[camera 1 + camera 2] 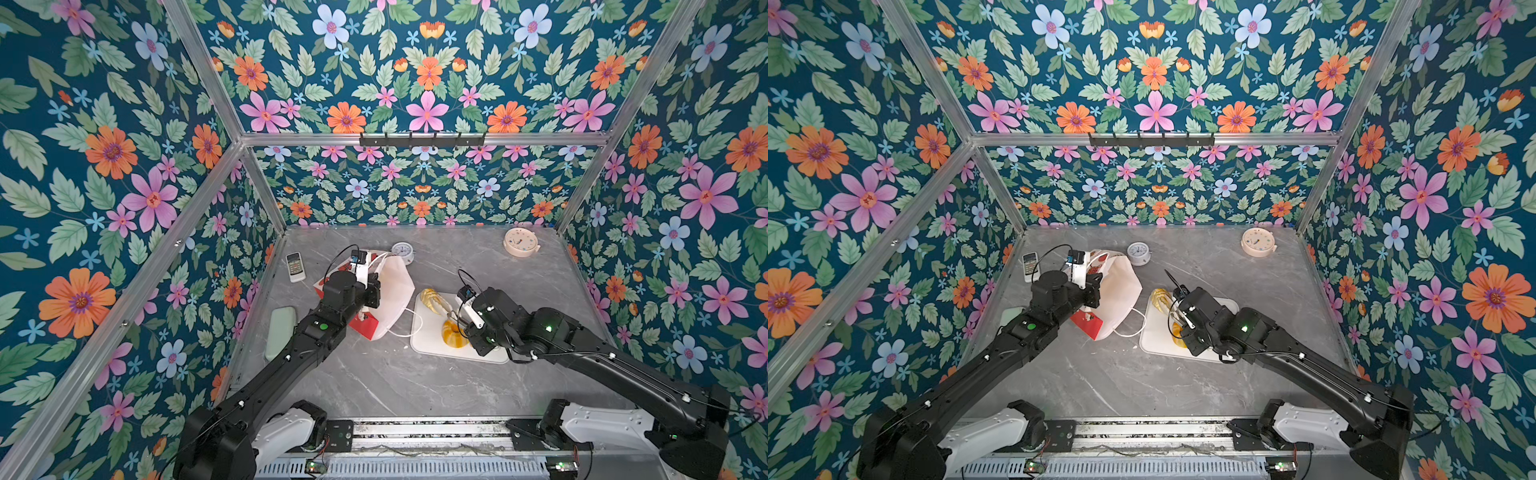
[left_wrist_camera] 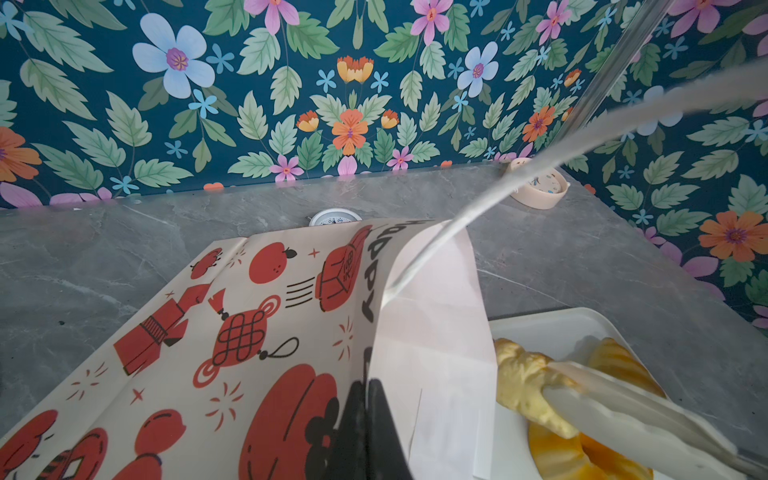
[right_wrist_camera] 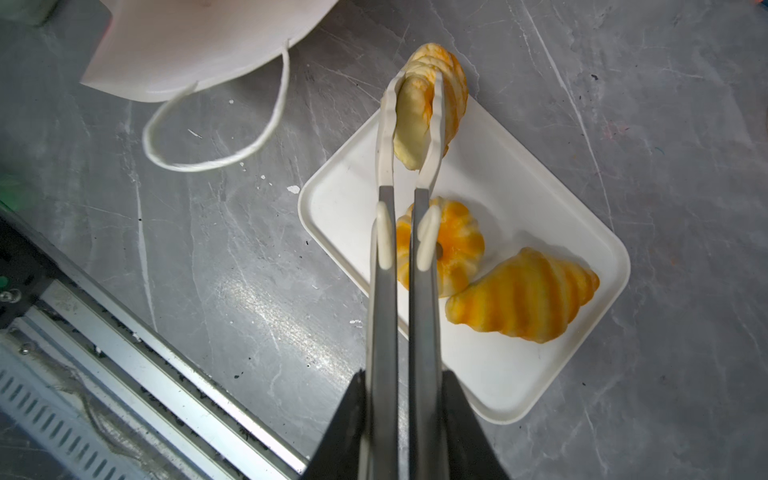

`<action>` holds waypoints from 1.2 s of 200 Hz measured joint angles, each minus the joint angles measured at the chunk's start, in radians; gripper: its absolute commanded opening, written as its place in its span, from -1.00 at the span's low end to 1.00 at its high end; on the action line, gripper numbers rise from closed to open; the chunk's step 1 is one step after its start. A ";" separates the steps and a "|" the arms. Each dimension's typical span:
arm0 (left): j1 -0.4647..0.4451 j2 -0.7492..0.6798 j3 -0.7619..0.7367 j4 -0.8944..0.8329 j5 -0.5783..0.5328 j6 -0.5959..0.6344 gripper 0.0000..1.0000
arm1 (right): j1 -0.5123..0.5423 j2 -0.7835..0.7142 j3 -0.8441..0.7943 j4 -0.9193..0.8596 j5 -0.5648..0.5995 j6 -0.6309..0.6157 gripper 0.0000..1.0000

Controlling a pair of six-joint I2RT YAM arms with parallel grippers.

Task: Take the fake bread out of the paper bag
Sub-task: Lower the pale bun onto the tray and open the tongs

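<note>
Above tray (image 3: 519, 174), right fingers (image 3: 340, 436) tight around tongs (image 3: 384, 332)

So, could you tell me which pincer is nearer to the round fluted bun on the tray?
Right. The right pincer sits close beside the fluted bun, its tongs passing over it; the left pincer is away past the tray, shut on the paper bag.

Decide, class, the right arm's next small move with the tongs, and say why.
Probably ease the right gripper open so the tongs release the twist loaf onto the tray. The loaf is clamped in the tong tips at the tray's bare corner, clear of the fluted bun and croissant; whether it already touches the tray is unclear.
</note>
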 measured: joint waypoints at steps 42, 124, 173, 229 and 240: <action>0.000 -0.012 -0.012 0.000 0.000 0.000 -1.00 | 0.028 0.079 -0.005 0.009 0.030 -0.018 -0.97; 0.000 -0.008 -0.018 0.003 0.000 0.000 -1.00 | 0.106 0.191 -0.002 0.010 0.007 0.059 -0.63; 0.000 -0.008 -0.022 0.008 0.001 0.000 -1.00 | 0.106 0.124 -0.034 0.010 -0.004 0.099 -0.40; 0.000 -0.008 -0.022 0.009 0.004 0.000 -1.00 | 0.108 0.071 -0.059 0.029 -0.027 0.113 -0.29; 0.000 -0.008 -0.022 0.009 0.004 0.000 -1.00 | 0.107 0.063 -0.060 0.029 -0.026 0.113 -0.29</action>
